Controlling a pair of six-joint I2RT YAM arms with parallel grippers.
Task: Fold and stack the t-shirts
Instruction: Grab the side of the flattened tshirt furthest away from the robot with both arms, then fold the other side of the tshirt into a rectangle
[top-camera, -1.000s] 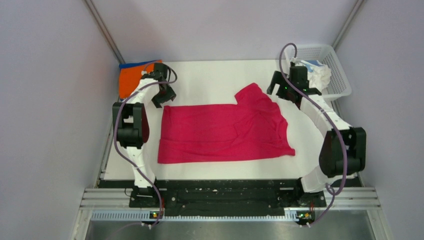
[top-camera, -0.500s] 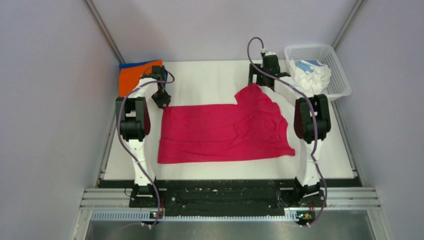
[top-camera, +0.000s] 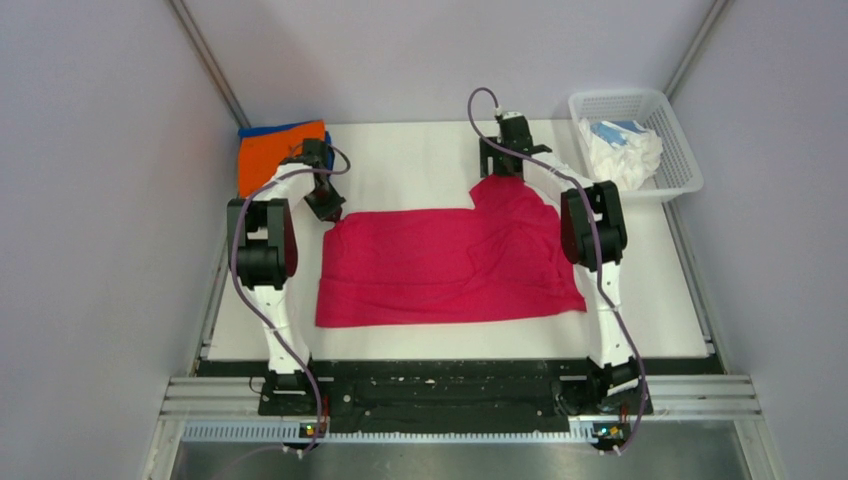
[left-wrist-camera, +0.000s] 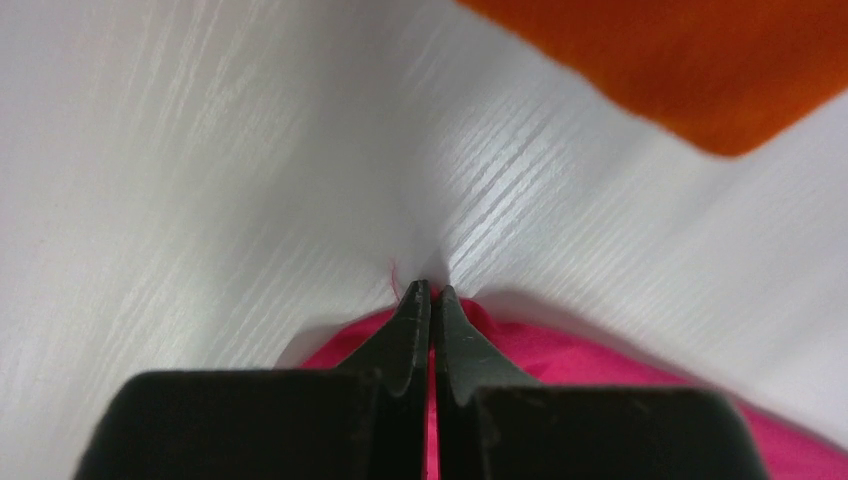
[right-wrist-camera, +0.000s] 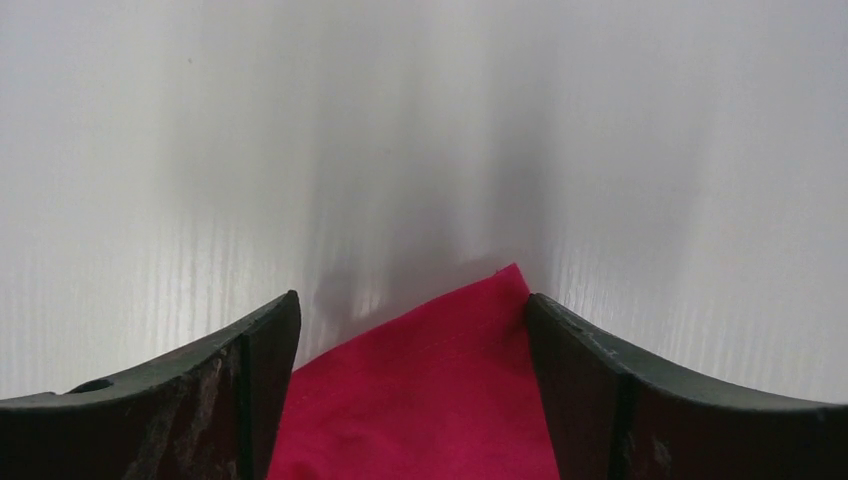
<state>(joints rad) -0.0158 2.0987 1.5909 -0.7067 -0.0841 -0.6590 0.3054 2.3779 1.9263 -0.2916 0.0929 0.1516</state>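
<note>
A crimson-pink t-shirt (top-camera: 450, 265) lies spread across the white table. My left gripper (top-camera: 328, 208) is at its far left corner. In the left wrist view the jaws (left-wrist-camera: 431, 295) are shut, with a fold of the pink cloth (left-wrist-camera: 560, 360) pinched between them. My right gripper (top-camera: 500, 172) is at the shirt's far right corner. It is open, and its two fingers (right-wrist-camera: 410, 296) stand either side of the pointed pink corner (right-wrist-camera: 430, 390) without closing on it. An orange t-shirt (top-camera: 272, 155) lies folded at the far left on a blue one (top-camera: 262, 130).
A white mesh basket (top-camera: 640, 100) at the far right corner holds crumpled white and pale blue shirts (top-camera: 625, 148). The orange shirt (left-wrist-camera: 680, 60) lies close beyond my left fingers. Grey walls close in the table on both sides and at the back.
My left gripper has shut on the pink shirt's far left corner. My right arm has swung left from the basket to the shirt's far right corner, and its jaws have narrowed a little.
</note>
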